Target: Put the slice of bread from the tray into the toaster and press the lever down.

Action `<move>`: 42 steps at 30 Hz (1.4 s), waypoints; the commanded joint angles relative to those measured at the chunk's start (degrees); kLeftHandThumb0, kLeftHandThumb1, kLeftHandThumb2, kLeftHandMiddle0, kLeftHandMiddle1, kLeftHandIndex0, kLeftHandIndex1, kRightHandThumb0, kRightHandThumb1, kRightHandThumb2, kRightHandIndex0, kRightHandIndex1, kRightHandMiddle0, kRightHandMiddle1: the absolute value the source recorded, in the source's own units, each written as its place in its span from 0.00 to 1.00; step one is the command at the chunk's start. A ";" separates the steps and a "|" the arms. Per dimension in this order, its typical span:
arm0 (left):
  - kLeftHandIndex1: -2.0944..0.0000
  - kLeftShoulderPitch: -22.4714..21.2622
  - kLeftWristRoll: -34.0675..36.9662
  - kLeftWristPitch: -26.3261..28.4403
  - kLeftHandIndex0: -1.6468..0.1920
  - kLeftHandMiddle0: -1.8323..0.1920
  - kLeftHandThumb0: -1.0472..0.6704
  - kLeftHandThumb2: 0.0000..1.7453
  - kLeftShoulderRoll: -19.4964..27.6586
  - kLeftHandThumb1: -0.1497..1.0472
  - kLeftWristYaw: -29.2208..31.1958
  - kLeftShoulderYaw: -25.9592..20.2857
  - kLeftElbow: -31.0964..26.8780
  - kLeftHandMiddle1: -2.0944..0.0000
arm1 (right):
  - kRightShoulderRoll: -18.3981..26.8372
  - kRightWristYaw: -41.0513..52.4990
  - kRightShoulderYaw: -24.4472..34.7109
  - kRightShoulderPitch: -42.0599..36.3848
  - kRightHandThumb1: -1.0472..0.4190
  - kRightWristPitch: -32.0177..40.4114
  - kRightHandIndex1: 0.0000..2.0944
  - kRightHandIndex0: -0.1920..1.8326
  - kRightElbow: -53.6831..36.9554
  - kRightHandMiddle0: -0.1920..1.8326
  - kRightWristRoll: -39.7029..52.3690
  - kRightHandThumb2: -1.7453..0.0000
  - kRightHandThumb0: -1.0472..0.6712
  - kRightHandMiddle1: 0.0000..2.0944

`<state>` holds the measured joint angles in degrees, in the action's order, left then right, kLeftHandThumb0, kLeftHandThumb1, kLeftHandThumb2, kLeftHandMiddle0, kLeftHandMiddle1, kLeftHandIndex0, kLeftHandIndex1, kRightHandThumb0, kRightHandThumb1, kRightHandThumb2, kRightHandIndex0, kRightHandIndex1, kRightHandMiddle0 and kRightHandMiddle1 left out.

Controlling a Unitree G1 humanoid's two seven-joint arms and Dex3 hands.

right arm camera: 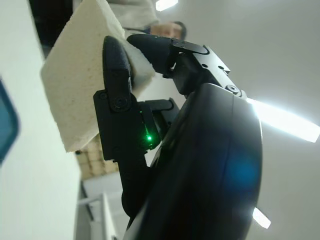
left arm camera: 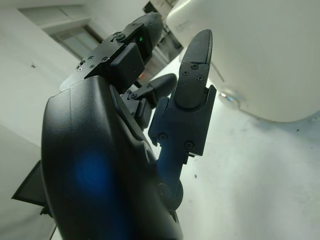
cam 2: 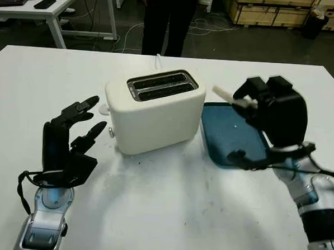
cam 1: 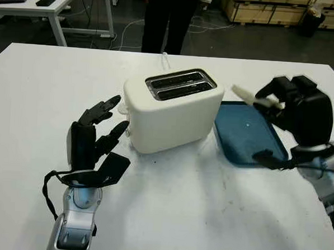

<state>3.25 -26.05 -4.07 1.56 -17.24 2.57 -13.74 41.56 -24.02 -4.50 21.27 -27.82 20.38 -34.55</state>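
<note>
bread slice (cam 1: 244, 95) pinched in right hand (cam 1: 294, 106), above tray (cam 1: 246, 135)

The cream plastic two-slot toaster (cam 1: 173, 111) stands mid-way across the white surface (cam 1: 179, 215), both top slots unblocked from above. Beside it lies the flat dark-blue plastic tray (cam 1: 245, 134), low enough to pass over. The black right hand (cam 1: 294, 106) is above the tray, its fingers (right arm camera: 117, 85) clamping the pale slice of bread (cam 1: 244, 94); open air separates the slice from the slots. The black left hand (cam 1: 93, 138), open, stands close against the toaster's other end, narrowing access there. A person's dark-trousered legs (cam 1: 167, 18) stand beyond the far edge.
</note>
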 commanded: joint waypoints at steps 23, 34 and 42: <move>0.96 -2.31 -0.89 0.46 0.47 0.69 0.40 0.05 -0.44 0.89 -0.81 0.66 1.70 0.50 | -0.24 61.17 8.67 42.31 0.09 5.32 0.79 0.50 28.93 0.43 38.02 0.93 0.41 0.75; 0.96 -1.73 -0.97 -0.07 0.47 0.69 0.39 0.06 -0.48 0.89 -2.53 0.77 2.34 0.49 | -8.42 64.76 8.66 53.89 0.09 6.73 0.82 0.57 41.19 0.49 37.80 0.92 0.46 0.81; 0.95 -0.99 0.29 -1.61 0.48 0.68 0.40 0.06 -0.13 0.89 -2.39 0.26 2.42 0.49 | -15.00 68.29 6.77 57.59 0.09 11.49 0.83 0.61 46.42 0.51 36.50 0.87 0.43 0.83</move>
<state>1.88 -26.09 -4.60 1.29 -19.47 2.96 -11.25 27.21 43.24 2.09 77.24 -17.88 65.63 1.75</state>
